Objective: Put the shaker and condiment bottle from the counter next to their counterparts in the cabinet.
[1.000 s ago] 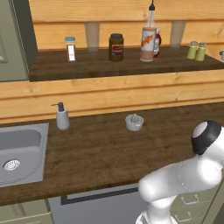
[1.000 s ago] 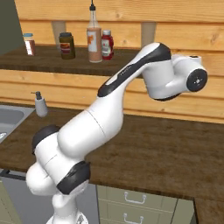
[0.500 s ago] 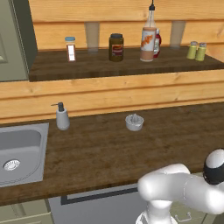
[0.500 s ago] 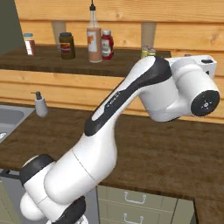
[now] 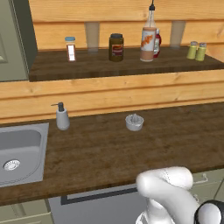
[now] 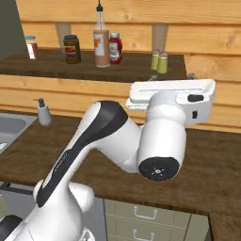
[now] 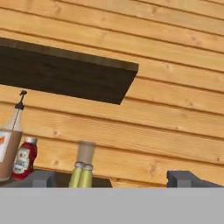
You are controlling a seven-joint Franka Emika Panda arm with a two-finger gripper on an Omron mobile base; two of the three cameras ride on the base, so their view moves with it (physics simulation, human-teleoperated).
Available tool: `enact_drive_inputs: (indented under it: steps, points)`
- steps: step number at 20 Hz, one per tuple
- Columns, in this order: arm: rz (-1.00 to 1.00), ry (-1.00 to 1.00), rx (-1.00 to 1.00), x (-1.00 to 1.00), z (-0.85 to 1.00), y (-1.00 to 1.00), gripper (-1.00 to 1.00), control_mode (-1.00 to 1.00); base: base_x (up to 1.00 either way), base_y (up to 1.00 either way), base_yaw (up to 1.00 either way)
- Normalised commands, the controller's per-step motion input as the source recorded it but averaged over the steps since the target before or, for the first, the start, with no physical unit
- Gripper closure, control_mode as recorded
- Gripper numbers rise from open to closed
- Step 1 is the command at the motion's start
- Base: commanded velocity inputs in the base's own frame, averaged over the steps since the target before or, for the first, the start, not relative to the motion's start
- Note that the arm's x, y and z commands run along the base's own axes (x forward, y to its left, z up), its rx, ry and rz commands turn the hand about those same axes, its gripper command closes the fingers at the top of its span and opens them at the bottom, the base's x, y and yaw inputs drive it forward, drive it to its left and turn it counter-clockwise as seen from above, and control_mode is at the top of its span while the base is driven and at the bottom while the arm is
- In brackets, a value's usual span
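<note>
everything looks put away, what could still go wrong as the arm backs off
1. The two shakers stand side by side at the shelf's front right, just above the hand; a careless swing could tip them.
2. The tall condiment bottle stands tight against the red bottle; a bump to either could topple both.
3. The open gripper holds nothing, so nothing can be dropped.

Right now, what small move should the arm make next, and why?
Probably just draw the hand back and stop. It is open and empty, the two shakers stand side by side on the cabinet shelf, and the condiment bottle stands beside the red bottle, so nothing looks left to carry.
</note>
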Motion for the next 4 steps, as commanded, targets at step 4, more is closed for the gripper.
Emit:
enact_drive_inputs:
  steps: [4]
  points:
    - [-0.44, -0.19, 0.0, -0.99, -0.25, 0.86, -1.0, -1.0, 0.0, 0.0, 0.0]
